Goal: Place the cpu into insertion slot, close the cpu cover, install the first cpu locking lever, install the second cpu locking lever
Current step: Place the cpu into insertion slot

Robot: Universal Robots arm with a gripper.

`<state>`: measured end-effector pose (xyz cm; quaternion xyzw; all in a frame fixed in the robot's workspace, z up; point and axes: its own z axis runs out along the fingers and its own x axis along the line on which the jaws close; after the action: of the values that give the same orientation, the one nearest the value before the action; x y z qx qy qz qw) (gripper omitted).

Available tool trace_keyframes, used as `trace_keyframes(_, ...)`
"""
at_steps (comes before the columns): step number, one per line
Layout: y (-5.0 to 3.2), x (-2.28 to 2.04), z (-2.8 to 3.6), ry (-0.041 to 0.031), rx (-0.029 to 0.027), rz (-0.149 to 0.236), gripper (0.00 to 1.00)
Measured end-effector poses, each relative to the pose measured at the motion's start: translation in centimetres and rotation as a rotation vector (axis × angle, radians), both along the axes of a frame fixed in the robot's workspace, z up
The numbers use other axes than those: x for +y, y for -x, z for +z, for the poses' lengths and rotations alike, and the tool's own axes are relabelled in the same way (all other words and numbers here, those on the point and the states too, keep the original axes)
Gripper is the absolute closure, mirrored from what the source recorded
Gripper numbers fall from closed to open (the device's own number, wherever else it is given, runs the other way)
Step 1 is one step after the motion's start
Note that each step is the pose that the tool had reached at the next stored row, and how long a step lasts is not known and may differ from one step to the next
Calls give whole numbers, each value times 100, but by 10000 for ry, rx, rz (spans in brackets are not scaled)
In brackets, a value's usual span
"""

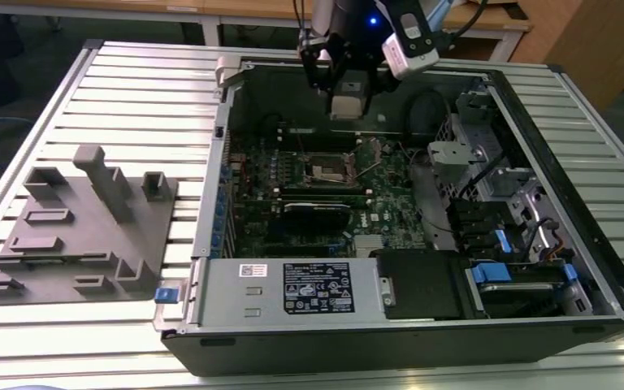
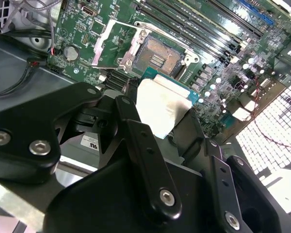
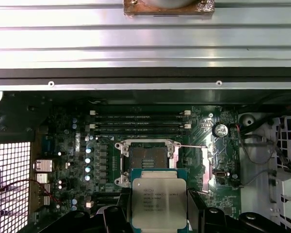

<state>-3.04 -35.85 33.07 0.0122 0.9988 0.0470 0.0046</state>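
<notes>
My gripper (image 1: pixel 349 104) hangs above the open computer case, shut on the cpu (image 3: pixel 158 201), a pale silvery square chip pinched between the two black fingers (image 2: pixel 136 131). The cpu (image 2: pixel 160 109) is in the air, short of the insertion slot (image 3: pixel 148 158), whose dark centre lies bare on the green board. In the exterior view the insertion slot (image 1: pixel 327 171) lies below the gripper and nearer the camera. The cpu cover (image 2: pixel 111 43) is swung open on the coin-battery side of the insertion slot (image 2: pixel 160 56). A thin locking lever (image 3: pixel 191 146) sticks out unlatched.
Long black memory slots (image 3: pixel 140 124) run beside the socket. The case's metal wall (image 3: pixel 145 73) borders the board. Cables and drive bays (image 1: pixel 507 203) fill the case on the exterior view's right. A grey fixture block (image 1: pixel 84 227) sits on the slatted table (image 1: pixel 139 89) at that view's left.
</notes>
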Motion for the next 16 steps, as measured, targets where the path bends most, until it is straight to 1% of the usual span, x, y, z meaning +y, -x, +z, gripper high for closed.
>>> trace_keyframes(2,0,0,-12,3,2,0,46)
trace_keyframes(7,0,0,-15,4,2,0,46)
trace_keyframes(11,0,0,-31,3,2,0,46)
trace_keyframes(16,0,0,-33,4,2,1,46)
